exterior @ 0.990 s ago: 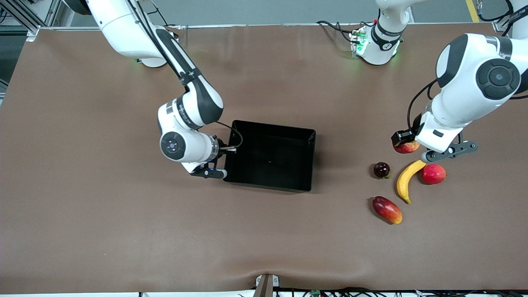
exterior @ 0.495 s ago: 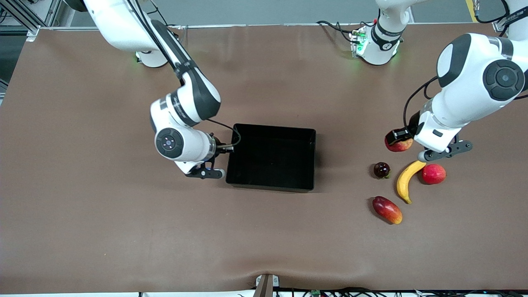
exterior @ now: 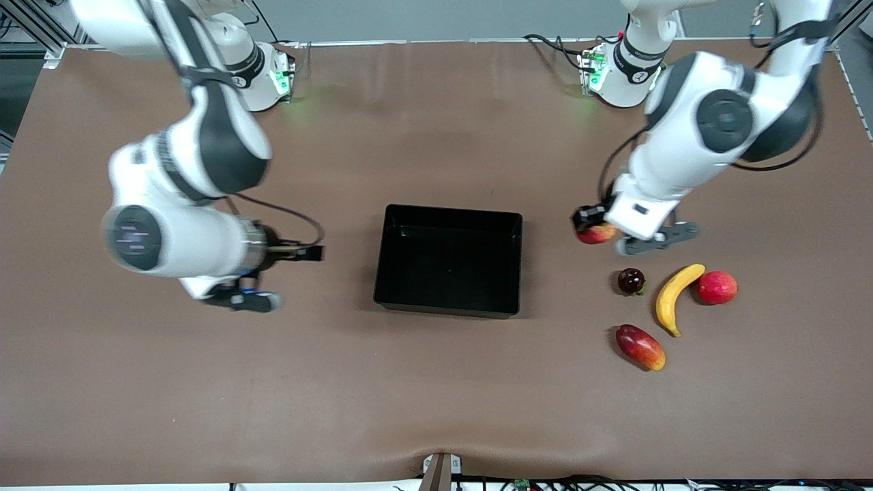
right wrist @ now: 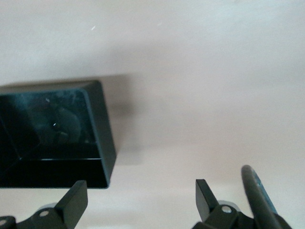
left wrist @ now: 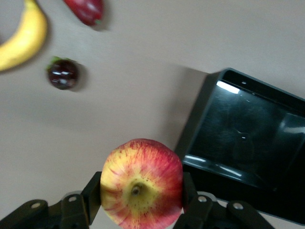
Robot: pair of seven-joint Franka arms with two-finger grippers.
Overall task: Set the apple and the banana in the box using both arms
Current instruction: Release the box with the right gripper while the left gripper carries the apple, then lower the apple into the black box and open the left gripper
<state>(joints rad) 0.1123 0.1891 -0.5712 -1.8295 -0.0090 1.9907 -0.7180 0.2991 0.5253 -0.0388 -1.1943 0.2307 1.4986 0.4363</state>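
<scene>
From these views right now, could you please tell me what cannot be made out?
- Front view: most of the apple is covered by the left gripper shut on it.
- Front view: the right gripper, open over bare table beside the box, is blurred.
- Left wrist view: the banana and the mango-like fruit are cut off by the picture edge.

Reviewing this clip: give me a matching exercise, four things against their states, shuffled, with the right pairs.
Things:
1. apple
2. banana
3. box
4. right gripper

States:
A. empty, on the table
B. open, holding nothing, over bare table beside the box
C. held in the left gripper
D. lying on the table between a dark round fruit and a pinkish-red fruit

Pairs: 1-C, 2-D, 3-A, 4-B
</scene>
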